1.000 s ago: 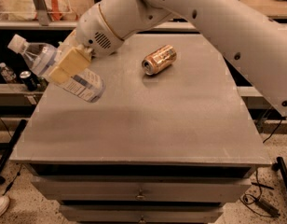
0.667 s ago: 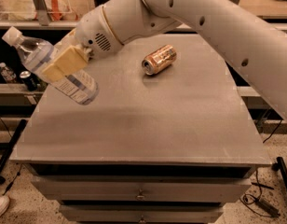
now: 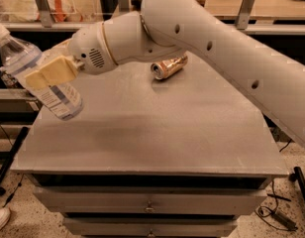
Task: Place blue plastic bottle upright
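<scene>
At the left of the frame, the clear plastic water bottle with a pale blue label (image 3: 61,97) is clamped in the tan pincer (image 3: 43,76), tilted, cap toward the upper left, base by the grey worktop's (image 3: 157,128) left edge. Released tilted, it could topple or fall off that edge. Above the gold soda can (image 3: 168,67), the white arm (image 3: 217,48) is stretched in from the right.

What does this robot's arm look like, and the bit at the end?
The arm is a thick, smooth white tube dotted with small dark holes; no cables show on it. Its white wrist has a speaker-like grille and a thin tan ring. The tool, at the table's left edge, shut on the blue plastic bottle, has flat tan fingers.
</scene>
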Controlling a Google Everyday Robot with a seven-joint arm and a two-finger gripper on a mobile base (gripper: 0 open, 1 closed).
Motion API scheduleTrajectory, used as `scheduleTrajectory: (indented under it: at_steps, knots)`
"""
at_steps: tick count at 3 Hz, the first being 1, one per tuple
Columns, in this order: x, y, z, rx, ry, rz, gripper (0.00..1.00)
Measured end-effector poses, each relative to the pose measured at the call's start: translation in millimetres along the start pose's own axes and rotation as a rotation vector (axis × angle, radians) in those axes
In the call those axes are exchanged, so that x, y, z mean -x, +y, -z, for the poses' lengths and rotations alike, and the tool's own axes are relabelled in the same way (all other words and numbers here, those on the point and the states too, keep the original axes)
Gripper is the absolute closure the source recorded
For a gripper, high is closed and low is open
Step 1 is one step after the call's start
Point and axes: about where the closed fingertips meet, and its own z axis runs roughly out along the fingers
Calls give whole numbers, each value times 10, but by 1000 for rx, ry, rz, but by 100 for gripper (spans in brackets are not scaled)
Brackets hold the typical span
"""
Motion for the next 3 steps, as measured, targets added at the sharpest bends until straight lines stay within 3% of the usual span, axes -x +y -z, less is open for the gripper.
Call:
scheduleTrajectory:
  at_steps: [1, 3]
  knots:
    - [-7, -21, -193, 1, -96, -17, 100]
    - [4, -155, -346, -38, -223, 39, 100]
